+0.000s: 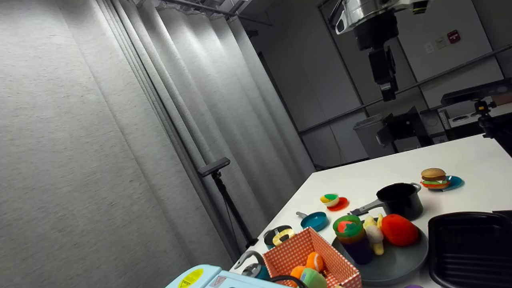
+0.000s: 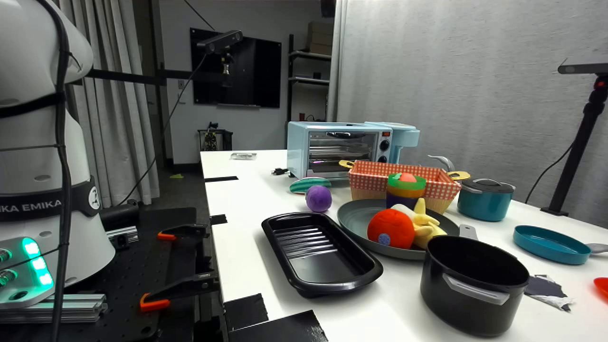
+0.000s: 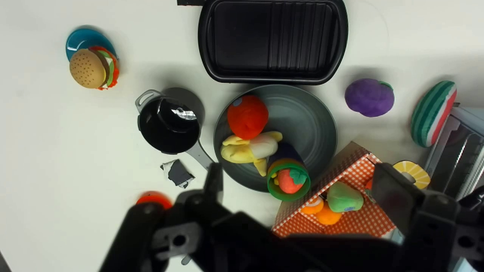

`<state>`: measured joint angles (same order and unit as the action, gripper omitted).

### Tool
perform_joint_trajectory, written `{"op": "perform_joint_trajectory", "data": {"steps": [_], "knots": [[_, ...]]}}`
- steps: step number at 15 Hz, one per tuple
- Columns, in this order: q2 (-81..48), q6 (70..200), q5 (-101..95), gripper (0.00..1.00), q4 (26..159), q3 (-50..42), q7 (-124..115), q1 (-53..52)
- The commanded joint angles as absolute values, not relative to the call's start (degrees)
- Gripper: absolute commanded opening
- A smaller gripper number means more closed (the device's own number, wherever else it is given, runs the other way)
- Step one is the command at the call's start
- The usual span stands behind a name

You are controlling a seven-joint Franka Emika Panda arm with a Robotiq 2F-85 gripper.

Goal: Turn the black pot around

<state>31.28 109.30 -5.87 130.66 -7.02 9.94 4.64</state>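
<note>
The black pot stands upright on the white table, beside the grey plate; it also shows in an exterior view and in the wrist view. It looks empty inside. Its long grey handle points to the lower right in the wrist view, toward the plate's edge. Its short grey loop handle is on the opposite side. My gripper hangs high above the table, apart from everything. In the wrist view its fingers are spread wide with nothing held between them.
The grey plate holds a red toy, a banana and stacked cups. A black ridged tray lies beside it. A checkered basket of toy fruit, a burger, a teal pan, a teal pot and a toaster oven stand around.
</note>
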Motion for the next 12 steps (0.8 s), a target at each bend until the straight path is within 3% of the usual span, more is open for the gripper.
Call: {"op": "perform_joint_trajectory", "data": {"steps": [1, 12], "knots": [[31.3, 110.4, -6.0, 1.0, 131.2, -6.3, 7.8, 4.8], [25.8, 122.8, -6.7, 1.0, 135.5, -3.1, -2.3, 5.9]]}}
